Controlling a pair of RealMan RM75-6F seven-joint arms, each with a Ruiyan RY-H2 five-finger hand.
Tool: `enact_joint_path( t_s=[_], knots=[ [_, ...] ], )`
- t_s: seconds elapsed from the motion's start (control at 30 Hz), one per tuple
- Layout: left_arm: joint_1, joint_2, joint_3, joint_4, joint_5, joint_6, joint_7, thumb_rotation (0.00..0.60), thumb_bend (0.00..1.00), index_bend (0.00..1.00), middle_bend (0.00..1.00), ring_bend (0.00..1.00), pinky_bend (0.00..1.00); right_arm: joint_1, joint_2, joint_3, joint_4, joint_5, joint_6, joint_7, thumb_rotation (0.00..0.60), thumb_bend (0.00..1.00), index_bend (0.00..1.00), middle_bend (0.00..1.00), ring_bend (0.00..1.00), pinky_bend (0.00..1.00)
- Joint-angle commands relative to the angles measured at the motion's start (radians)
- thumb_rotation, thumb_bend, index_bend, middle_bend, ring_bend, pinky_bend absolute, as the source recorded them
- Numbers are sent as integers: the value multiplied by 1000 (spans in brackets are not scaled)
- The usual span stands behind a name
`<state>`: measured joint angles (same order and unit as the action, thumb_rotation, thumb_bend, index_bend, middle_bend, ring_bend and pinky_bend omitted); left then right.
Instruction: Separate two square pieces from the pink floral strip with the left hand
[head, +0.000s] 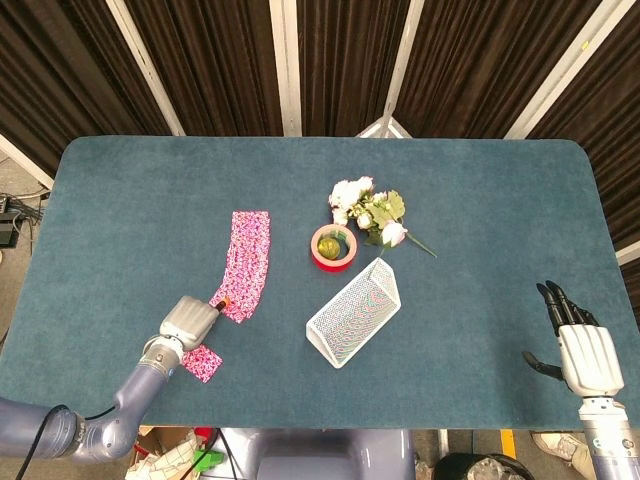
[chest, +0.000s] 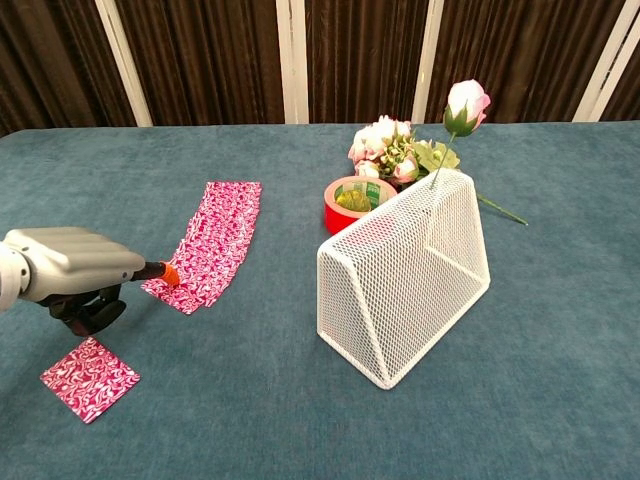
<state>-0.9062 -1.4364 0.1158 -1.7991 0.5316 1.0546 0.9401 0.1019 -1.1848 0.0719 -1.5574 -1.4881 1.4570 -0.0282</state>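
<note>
in the head view, the pink floral strip (head: 246, 264) lies flat on the blue table (head: 480, 200), running from its far end down to a near corner that sits right at the orange fingertip of the left hand (head: 187, 320). 1 separated square (head: 201, 362) lies apart from the strip, just below that hand, so by my reading 1 of the 2 pieces is done and the 2nd is in hand. the right hand (head: 580, 345) rests well away at the table's right edge, fingers straight and apart, holding nothing. the red tape roll (head: 333, 247), the flower bunch (head: 368, 213) and the white mesh basket (head: 353, 311) stand to the right of the strip, clear of the work. in the chest view, the left hand (chest: 70, 276) reaches its orange tip to the strip's (chest: 212, 242) near edge, and the lower fingers look curled under the palm; whether anything is pinched i cannot tell. the likely failure is that the whole strip slides with the fingertip rather than parting, because nothing pins its far end. a pull with too little hold could slip off the thin edge, or take more than 1 square. the loose square (chest: 90, 377) lies near the wrist and could be swept off the near table edge by the forearm.
</note>
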Motion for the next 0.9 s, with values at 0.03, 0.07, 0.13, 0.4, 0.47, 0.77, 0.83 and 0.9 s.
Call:
enact_joint_path(
  t_s=[0.03, 0.07, 0.13, 0.4, 0.47, 0.77, 0.83, 0.9],
  knots=[
    [-1, 6, 9, -1, -24, 5, 10, 600, 909, 117, 849, 737, 691, 0, 0, -1, -1, -1, 0, 1, 600, 181, 0, 95, 238, 314],
    [-1, 7, 11, 1, -34, 6, 13, 600, 909, 117, 849, 737, 691, 0, 1, -1, -2, -3, 0, 1, 600, 181, 0, 95, 238, 314],
    [0, 9, 15, 5, -45, 8, 15, 600, 909, 117, 850, 737, 691, 1, 1, -2, -2, -4, 0, 1, 600, 181, 0, 94, 238, 314],
    [14, 48, 39, 10, -63, 15, 6, 600, 909, 117, 850, 738, 691, 1, 1, -4, -6, -9, 0, 0, 600, 181, 0, 94, 237, 314],
    [22, 62, 50, 11, -67, 15, 1, 600, 909, 117, 850, 738, 692, 1, 1, -4, -7, -9, 1, -2, 600, 181, 0, 95, 238, 314],
    [52, 128, 73, 1, -41, 25, -36, 600, 909, 117, 850, 738, 692, 1, 0, -6, -8, -11, 1, -4, 600, 181, 0, 94, 238, 314],
    [62, 146, 80, 1, -30, 25, -49, 600, 909, 117, 850, 738, 692, 2, 0, -6, -9, -12, 0, -5, 600, 181, 0, 94, 238, 314],
    [78, 169, 91, 10, -25, 27, -66, 600, 909, 117, 850, 738, 692, 3, 0, -7, -11, -12, -2, -7, 600, 182, 0, 95, 238, 314]
  ],
)
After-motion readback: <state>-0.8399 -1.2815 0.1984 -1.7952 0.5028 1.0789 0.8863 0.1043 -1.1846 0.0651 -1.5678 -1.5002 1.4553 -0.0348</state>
